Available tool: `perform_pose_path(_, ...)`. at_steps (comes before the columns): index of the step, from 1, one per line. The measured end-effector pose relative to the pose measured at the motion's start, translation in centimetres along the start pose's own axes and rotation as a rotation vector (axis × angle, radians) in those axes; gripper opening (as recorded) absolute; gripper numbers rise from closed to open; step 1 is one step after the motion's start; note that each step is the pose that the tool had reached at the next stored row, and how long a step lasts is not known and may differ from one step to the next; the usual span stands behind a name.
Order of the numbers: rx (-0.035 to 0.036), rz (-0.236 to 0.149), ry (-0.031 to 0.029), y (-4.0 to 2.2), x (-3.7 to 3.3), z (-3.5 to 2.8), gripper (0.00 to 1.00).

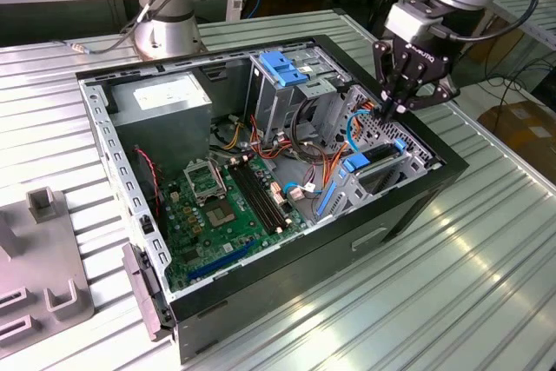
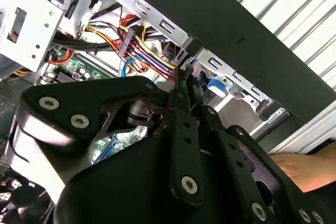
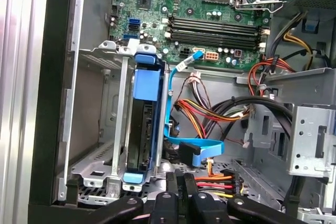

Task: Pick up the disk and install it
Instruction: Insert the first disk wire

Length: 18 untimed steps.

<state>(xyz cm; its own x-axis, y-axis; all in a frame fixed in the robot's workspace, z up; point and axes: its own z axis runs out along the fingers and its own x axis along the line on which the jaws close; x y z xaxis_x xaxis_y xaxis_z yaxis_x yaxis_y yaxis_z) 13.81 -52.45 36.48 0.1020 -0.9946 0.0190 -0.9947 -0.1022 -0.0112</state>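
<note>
The disk [image 1: 380, 159] stands on edge in a grey metal bay at the exterior view's right end of the open computer case [image 1: 408, 215]. In the first wrist view the disk [image 3: 140, 129] shows as a dark slab with a blue carrier over its end and blue rails on its sides. My gripper [image 1: 388, 110] hangs just above the bay, over the disk's far end, its black fingers nearly shut, most likely with something thin between them. In both wrist views the gripper [image 3: 178, 178] [image 2: 184, 73] points down into the case beside the cables.
A grey power-supply box [image 1: 165, 102] sits at the case's back left, with the motherboard [image 1: 226, 206] in front of it. A drive cage with a blue latch [image 1: 282, 67] stands mid-case. Coloured cables [image 3: 210, 111] and a blue ribbon cable [image 3: 197, 150] lie next to the bay. A grey fixture [image 1: 43, 249] rests on the table.
</note>
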Motion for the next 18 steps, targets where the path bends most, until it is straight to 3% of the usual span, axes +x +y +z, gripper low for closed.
perform_pose_path(6,0.0000,0.001,-0.0004,0.26,0.72,0.05,0.16)
perform_pose_path(11,0.0011,0.000,-0.0103,0.70,0.94,0.07,0.16)
perform_pose_path(14,0.0011,0.001,-0.0106,0.82,1.60,0.10,0.16)
perform_pose_path(18,0.0011,0.003,-0.0108,0.97,1.83,0.12,0.16)
